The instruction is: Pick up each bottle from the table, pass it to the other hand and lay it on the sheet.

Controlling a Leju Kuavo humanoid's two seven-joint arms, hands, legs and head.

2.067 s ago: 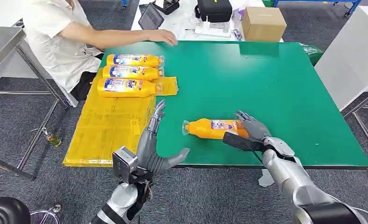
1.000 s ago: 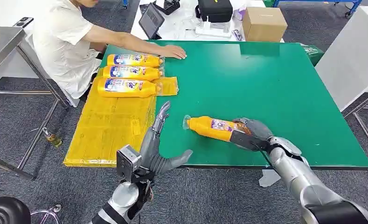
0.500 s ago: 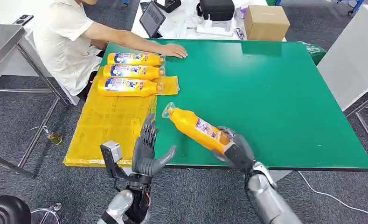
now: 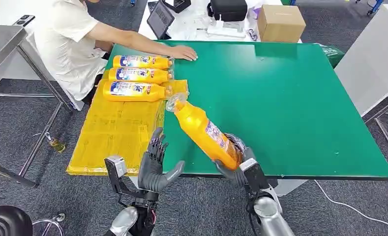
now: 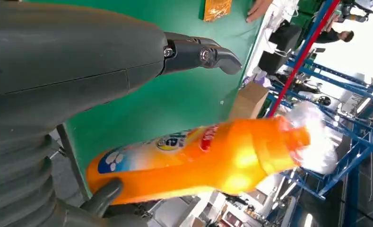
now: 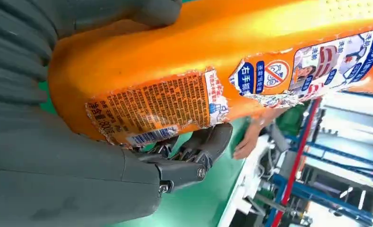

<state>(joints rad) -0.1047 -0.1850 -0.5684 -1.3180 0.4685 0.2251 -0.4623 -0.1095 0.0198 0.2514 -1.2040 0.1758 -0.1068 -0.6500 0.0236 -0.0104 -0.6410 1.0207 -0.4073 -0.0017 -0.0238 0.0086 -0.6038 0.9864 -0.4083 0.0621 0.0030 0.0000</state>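
- Right hand (image 4: 237,167) gripped the base of an orange bottle (image 4: 201,132), fingers (image 6: 208,142) wrapped round the labelled lower body.
- The bottle was off the tabletop (image 4: 290,98), tilted, its clear cap end pointing far and left, over the near-left part of the green surface.
- In the head view the cap end hung near the right edge of the yellow sheet (image 4: 113,132); whether it touched could not be told.
- Left hand (image 4: 155,164) stood upright at the near edge of the tabletop, just left of the held bottle, palm turned toward it, fingers (image 4: 155,147) spread and holding nothing.
- In the left wrist view the bottle lay close beside the thumb, apart from the fingers.
- Three more bottles (image 4: 133,76) lay side by side at the far end of the sheet, caps to the right.
- A person's hand (image 4: 183,52) rested flat on the far-left part of the tabletop, just beyond those bottles.
- A cardboard box (image 4: 279,23) sat on another surface beyond the far edge.
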